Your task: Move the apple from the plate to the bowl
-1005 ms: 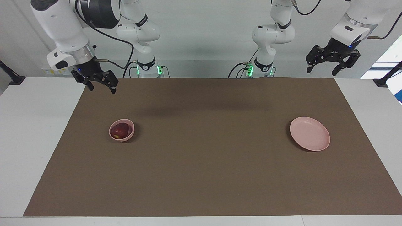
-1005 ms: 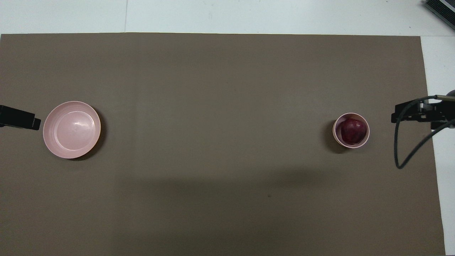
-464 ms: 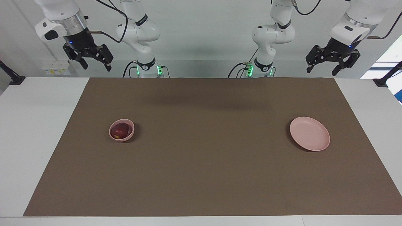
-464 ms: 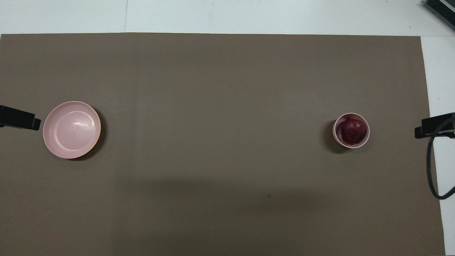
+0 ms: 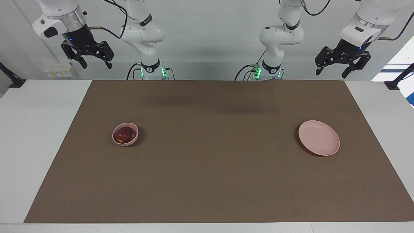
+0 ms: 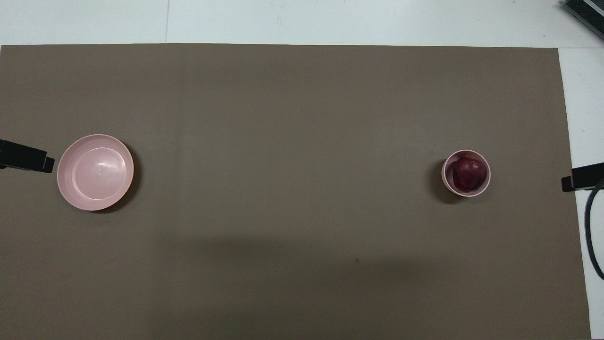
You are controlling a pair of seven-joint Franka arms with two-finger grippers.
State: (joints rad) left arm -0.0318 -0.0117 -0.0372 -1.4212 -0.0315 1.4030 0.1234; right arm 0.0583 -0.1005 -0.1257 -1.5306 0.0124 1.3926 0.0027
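The apple [image 5: 124, 134] sits inside the bowl [image 5: 133, 137], which stands on the brown mat [image 5: 207, 181] toward the right arm's end of the tabletop [image 5: 29, 129], about midway between the edge nearest the robots and the edge farthest from them. The plate [image 5: 319, 142] lies bare near the mat's edge at the left arm's end, well apart from the bowl. The right gripper [image 5: 94, 63] hangs high over the middle of the tabletop's edge at its own end, fingers spread and holding nothing. The left gripper [image 5: 332, 72] waits high above the middle of the edge at its end, fingers also spread.
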